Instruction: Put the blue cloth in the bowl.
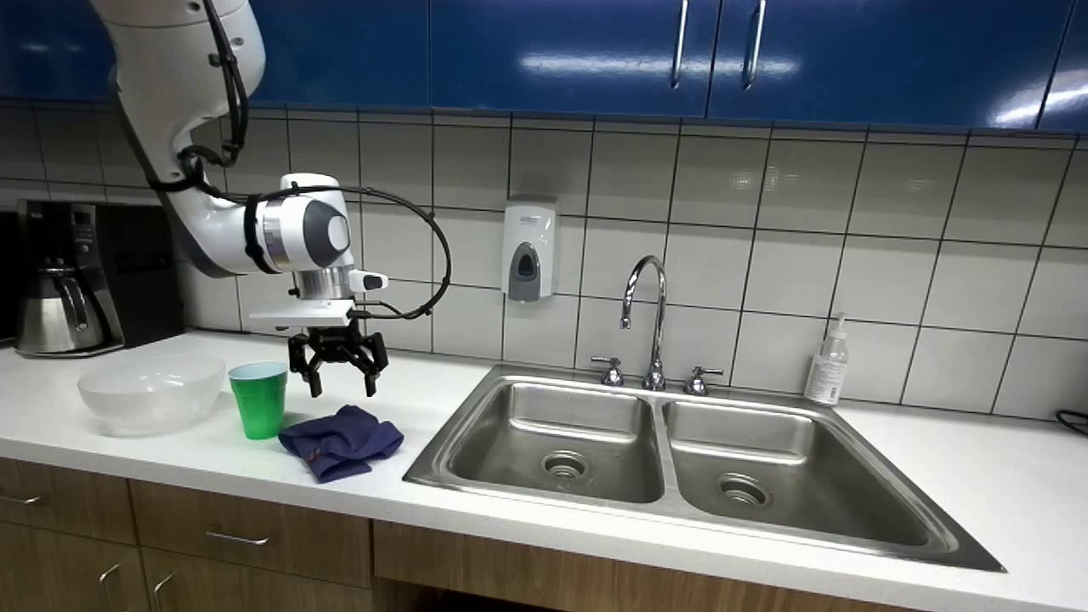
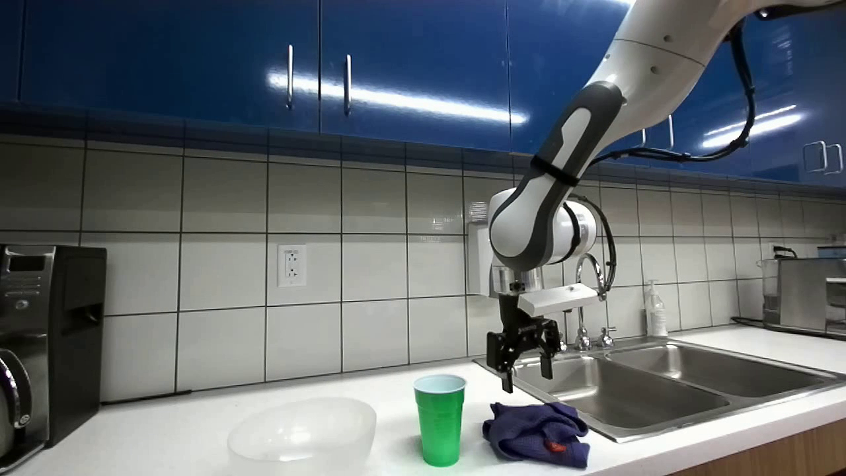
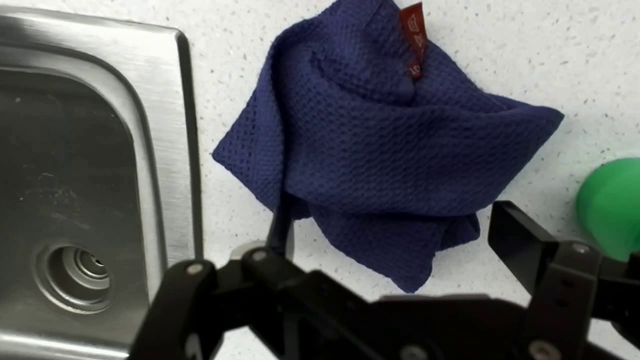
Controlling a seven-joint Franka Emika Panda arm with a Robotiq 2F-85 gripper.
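Observation:
The blue cloth (image 1: 342,442) lies crumpled on the white counter, near the sink's left edge. It also shows in an exterior view (image 2: 537,433) and fills the middle of the wrist view (image 3: 390,145), with a red tag on it. The translucent white bowl (image 1: 153,395) stands upright on the counter, left of the cup; it also shows in an exterior view (image 2: 304,433) and is out of the wrist view. My gripper (image 1: 343,389) is open and empty above the cloth, apart from it. Its spread fingers also show in an exterior view (image 2: 527,382) and the wrist view (image 3: 390,220).
A green cup (image 1: 259,399) stands between the bowl and the cloth; it also shows in the wrist view (image 3: 612,207). A double steel sink (image 1: 671,501) with a faucet (image 1: 654,323) lies beside the cloth. A coffee maker (image 1: 98,272) stands behind the bowl. Blue cabinets (image 1: 569,51) hang above.

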